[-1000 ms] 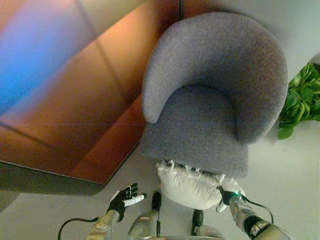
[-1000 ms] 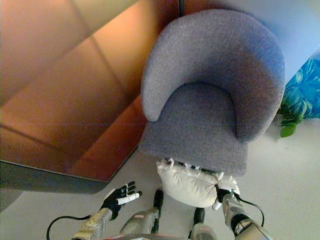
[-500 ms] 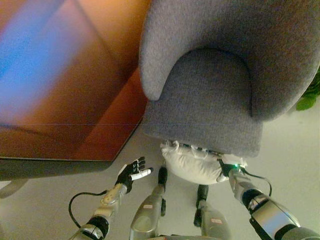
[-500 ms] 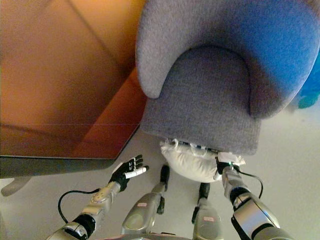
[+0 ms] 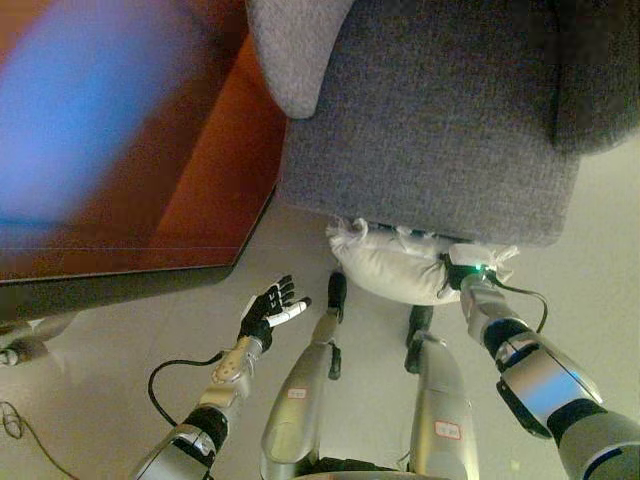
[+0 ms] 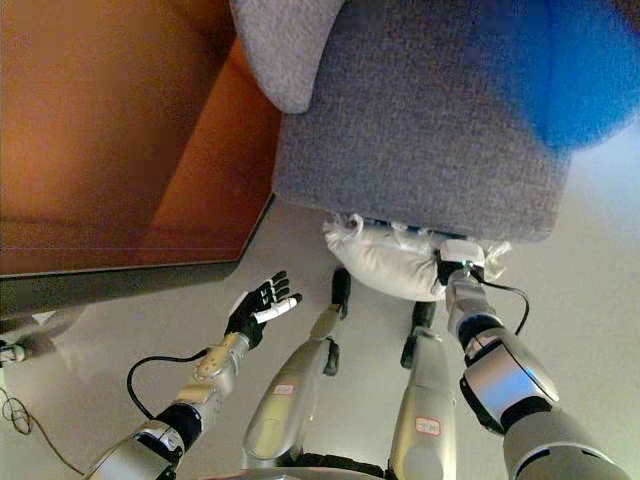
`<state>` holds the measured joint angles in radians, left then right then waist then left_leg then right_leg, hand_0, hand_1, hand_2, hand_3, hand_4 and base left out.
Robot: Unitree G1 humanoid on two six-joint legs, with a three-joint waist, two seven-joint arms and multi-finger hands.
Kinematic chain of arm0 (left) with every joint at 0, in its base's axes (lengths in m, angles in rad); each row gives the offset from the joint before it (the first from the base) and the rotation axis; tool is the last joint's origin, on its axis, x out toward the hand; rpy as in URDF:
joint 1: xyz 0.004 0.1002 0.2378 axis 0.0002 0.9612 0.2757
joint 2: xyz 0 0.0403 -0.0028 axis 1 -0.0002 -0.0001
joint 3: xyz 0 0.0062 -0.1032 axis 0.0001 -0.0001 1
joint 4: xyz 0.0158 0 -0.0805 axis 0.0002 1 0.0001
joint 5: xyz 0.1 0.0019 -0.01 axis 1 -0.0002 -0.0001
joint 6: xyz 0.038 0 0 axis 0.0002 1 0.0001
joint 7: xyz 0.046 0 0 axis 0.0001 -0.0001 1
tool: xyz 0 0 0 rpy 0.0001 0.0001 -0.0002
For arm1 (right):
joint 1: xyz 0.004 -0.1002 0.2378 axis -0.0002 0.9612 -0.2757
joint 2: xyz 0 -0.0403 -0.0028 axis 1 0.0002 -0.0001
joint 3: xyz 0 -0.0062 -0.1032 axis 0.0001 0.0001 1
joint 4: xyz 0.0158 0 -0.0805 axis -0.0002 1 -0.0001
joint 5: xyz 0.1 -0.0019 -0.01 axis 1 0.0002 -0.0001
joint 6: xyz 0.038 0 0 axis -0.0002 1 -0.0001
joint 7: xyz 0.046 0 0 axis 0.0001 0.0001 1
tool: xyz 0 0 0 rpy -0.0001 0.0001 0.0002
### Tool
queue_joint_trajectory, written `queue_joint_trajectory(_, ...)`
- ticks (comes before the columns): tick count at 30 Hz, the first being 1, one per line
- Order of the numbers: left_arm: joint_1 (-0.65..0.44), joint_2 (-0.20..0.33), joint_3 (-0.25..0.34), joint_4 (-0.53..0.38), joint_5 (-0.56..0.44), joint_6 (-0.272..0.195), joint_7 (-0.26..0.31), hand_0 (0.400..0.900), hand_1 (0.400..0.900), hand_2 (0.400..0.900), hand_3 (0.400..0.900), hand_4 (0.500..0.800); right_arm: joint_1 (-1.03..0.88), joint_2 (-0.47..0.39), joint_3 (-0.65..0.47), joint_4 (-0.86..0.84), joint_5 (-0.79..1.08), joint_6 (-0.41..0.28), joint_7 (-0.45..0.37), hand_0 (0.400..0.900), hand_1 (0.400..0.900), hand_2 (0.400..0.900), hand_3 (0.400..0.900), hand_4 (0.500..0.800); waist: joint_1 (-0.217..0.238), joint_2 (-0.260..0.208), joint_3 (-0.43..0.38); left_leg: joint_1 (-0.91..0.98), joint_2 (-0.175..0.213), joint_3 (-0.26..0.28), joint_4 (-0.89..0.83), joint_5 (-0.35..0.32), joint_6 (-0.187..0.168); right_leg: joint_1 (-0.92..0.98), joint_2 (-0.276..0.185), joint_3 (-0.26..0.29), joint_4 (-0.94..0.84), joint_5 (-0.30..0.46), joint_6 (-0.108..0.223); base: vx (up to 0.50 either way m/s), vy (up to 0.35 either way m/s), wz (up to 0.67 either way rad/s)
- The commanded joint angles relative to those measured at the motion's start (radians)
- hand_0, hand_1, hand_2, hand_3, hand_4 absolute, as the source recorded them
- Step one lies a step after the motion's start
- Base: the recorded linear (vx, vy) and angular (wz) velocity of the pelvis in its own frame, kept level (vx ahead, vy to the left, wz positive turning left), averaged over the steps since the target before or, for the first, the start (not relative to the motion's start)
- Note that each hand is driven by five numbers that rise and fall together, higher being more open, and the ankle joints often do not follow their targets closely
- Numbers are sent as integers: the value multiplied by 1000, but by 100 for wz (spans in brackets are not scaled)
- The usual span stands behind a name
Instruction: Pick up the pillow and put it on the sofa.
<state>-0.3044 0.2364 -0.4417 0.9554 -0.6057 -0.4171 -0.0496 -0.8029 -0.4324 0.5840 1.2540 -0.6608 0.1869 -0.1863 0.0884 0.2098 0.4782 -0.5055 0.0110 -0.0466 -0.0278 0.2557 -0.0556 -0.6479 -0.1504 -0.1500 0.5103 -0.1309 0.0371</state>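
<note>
Reaching for the white pillow (image 5: pixel 395 269) at its right corner, the right hand (image 5: pixel 462 280) is open by the grey sofa's (image 5: pixel 430 150) front edge; the left hand (image 5: pixel 268 309) hangs released. Next: lift it onto the seat.

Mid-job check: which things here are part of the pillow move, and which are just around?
In the job:
white pillow, at the sofa's front edge
grey sofa
right hand, at the pillow's right end
left hand, open, holding nothing

Just around:
brown panel, left of the sofa
</note>
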Motion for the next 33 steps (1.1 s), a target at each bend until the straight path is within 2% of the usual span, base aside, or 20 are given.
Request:
queue_joint_trajectory(1, -70, -6, -7, -59, -34, -77, 28, 900, 900, 900, 900, 800, -77, -59, 39, 13, -5, 20, 14, 900, 900, 900, 900, 800, 18, 8, 42, -14, -92, 47, 37, -106, 38, 39, 18, -27, -309, 205, 36, 0, 0, 0)
queue_joint_trajectory(4, -74, -11, -16, -66, -37, -82, 37, 900, 900, 900, 900, 800, -115, -73, 37, 18, -23, 36, 32, 900, 900, 900, 900, 800, 19, 23, 42, -53, -95, 51, 46, -99, 33, -3, 14, -24, -302, 212, 39, -20, 23, 0)
queue_joint_trajectory(5, -72, -11, -18, -73, -38, -83, 43, 900, 900, 900, 900, 800, -128, -80, 41, 21, -24, 44, 38, 771, 771, 771, 771, 722, 19, 30, 42, -64, -95, 54, 49, -96, 31, -15, 12, -23, -300, 215, 40, -31, 38, -1)
queue_joint_trajectory(6, -70, -12, -19, -78, -38, -86, 48, 900, 900, 900, 900, 800, -138, -85, 44, 24, -30, 47, 41, 696, 696, 696, 696, 678, 19, 36, 42, -74, -95, 56, 48, -94, 30, -27, 12, -20, -300, 217, 41, -38, 31, 0)
queue_joint_trajectory(7, -68, -12, -22, -84, -38, -90, 52, 900, 900, 900, 900, 800, -147, -90, 45, 25, -42, 52, 43, 563, 563, 563, 563, 598, 20, 41, 42, -83, -96, 57, 47, -92, 30, -37, 12, -19, -300, 219, 41, -46, 23, 0)
queue_joint_trajectory(8, -63, -11, -27, -89, -41, -95, 55, 900, 900, 900, 900, 800, -155, -94, 45, 27, -43, 56, 39, 400, 400, 400, 400, 500, 21, 47, 42, -93, -96, 58, 46, -90, 30, -48, 12, -17, -301, 221, 42, -44, 26, -1)
queue_joint_trajectory(14, -33, -11, -27, -102, -61, -119, 49, 900, 900, 900, 900, 800, -186, -106, 51, 21, -36, 65, 18, 400, 400, 400, 400, 500, 21, 75, 42, -102, -95, 70, 31, -85, 28, -70, 11, -9, -307, 227, 42, -32, 58, -4)
queue_joint_trajectory(19, -22, -4, -20, -105, -69, -137, 22, 900, 900, 900, 900, 800, -184, -100, 41, 14, 10, 41, -21, 400, 400, 400, 400, 500, 21, 70, 42, -69, -91, 73, 18, -87, 26, -40, 12, -12, -314, 225, 42, -41, 28, -4)
queue_joint_trajectory(26, -39, 13, -6, -102, -68, -113, -1, 900, 900, 900, 900, 800, -173, -85, 15, 2, 88, -42, -40, 400, 400, 400, 400, 500, 24, 31, 38, 16, -82, 71, 0, -101, 28, 46, 13, -27, -333, 223, 45, -44, -13, -3)
queue_joint_trajectory(33, -24, 46, 29, -70, -25, -64, -11, 900, 900, 900, 900, 800, -75, -46, 2, -70, 193, -156, -55, 400, 400, 400, 400, 500, 33, -52, -31, 114, -58, 67, -22, -132, 29, 160, 23, -42, -361, 209, 50, -22, -55, -6)
